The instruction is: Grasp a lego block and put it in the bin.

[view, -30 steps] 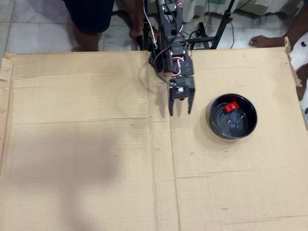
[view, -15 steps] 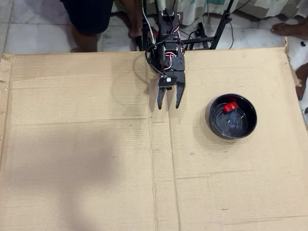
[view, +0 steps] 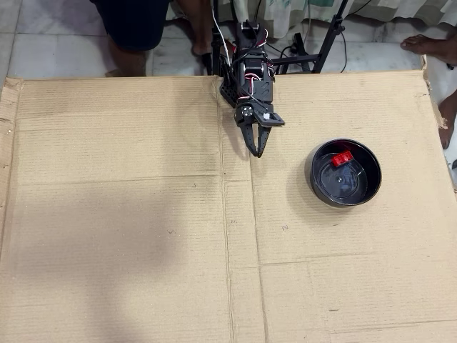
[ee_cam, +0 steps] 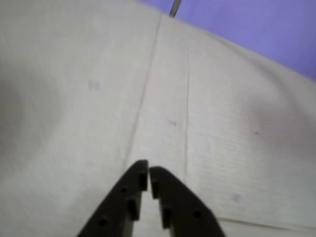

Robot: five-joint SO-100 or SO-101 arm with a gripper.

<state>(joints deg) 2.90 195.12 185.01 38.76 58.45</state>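
Observation:
In the overhead view the red lego block (view: 341, 158) lies inside the bin (view: 318, 180), a glossy black bowl at the right of the cardboard. My gripper (view: 256, 151) hangs well left of the bin, near the arm's base, with its black jaws closed together and nothing between them. The wrist view shows the gripper (ee_cam: 148, 172) with its tips almost touching above bare cardboard; neither block nor bin appears there.
A large cardboard sheet (view: 143, 236) covers the table. The arm's base and cables (view: 246, 43) stand at the top edge. People's legs and feet (view: 136, 28) are beyond the cardboard at the top, and a foot (view: 428, 43) at top right.
The gripper has closed from open and pulled back toward the arm's base. The lego block stays in the bin.

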